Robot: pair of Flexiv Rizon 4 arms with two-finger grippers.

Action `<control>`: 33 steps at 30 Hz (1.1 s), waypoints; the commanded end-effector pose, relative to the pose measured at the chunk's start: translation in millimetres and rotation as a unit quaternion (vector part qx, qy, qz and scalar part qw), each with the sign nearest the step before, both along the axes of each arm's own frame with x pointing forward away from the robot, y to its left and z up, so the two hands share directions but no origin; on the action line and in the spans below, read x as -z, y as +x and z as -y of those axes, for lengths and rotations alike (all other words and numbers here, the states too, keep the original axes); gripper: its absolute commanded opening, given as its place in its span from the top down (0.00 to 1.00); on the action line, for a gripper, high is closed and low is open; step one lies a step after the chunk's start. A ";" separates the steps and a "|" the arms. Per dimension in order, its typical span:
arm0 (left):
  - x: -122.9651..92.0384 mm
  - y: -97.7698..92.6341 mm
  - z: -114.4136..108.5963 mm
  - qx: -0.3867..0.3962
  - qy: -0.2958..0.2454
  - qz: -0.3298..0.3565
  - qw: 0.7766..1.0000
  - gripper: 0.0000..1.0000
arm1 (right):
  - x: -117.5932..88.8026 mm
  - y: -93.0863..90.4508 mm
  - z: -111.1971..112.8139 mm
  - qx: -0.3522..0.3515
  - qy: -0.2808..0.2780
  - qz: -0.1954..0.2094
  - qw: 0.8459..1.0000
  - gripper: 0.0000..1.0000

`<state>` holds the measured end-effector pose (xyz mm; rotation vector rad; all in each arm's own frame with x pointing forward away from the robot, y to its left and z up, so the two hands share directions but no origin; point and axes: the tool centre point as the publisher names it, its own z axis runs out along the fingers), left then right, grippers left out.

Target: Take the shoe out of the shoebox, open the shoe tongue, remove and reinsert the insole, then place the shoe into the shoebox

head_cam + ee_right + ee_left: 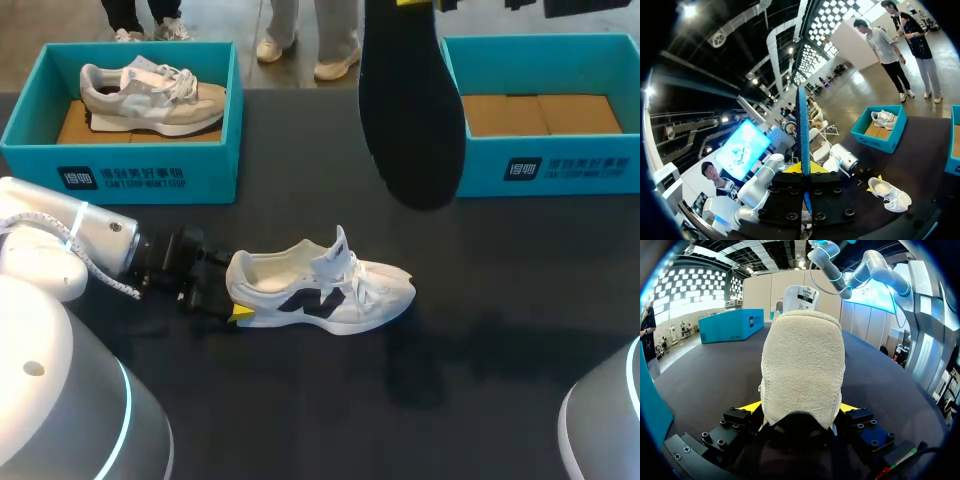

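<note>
- White shoe (pixel 322 288): stands on its sole on the table (pixel 500 390), tongue raised.
- Left gripper (pixel 801 412): fingers clamp the heel (pixel 802 365) from both sides. In the left wrist view the heel hides the rest of the shoe except the raised tongue.
- Right gripper (pixel 803 169): closed on the dark insole (pixel 412 110), held above the table. The gripper is cut off in the head view.

The left arm (pixel 75 235): rounded silver-white shells ringed with glowing light-blue bands, a white cable looping alongside. Left claw (pixel 800 410) and right claw (pixel 803 169): black screw-studded blocks, yellow tips.
</note>
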<state>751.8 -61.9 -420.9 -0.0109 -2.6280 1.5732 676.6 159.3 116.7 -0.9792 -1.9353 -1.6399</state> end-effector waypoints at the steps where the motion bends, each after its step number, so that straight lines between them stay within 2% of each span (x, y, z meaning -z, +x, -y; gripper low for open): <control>1: 1.2 -0.4 0.4 0.000 0.002 0.000 1.000 1.00 | 0.3 -20.0 4.9 0.011 -0.002 0.000 1.000 1.00; 16: 1.2 -0.4 0.4 0.000 0.002 0.000 1.000 1.00 | 24.9 -53.1 -0.3 0.022 0.013 -0.021 0.999 1.00; 33: 1.2 -0.4 0.4 0.000 0.002 0.000 1.000 1.00 | 26.2 -62.5 -0.6 0.012 0.017 -0.032 0.999 1.00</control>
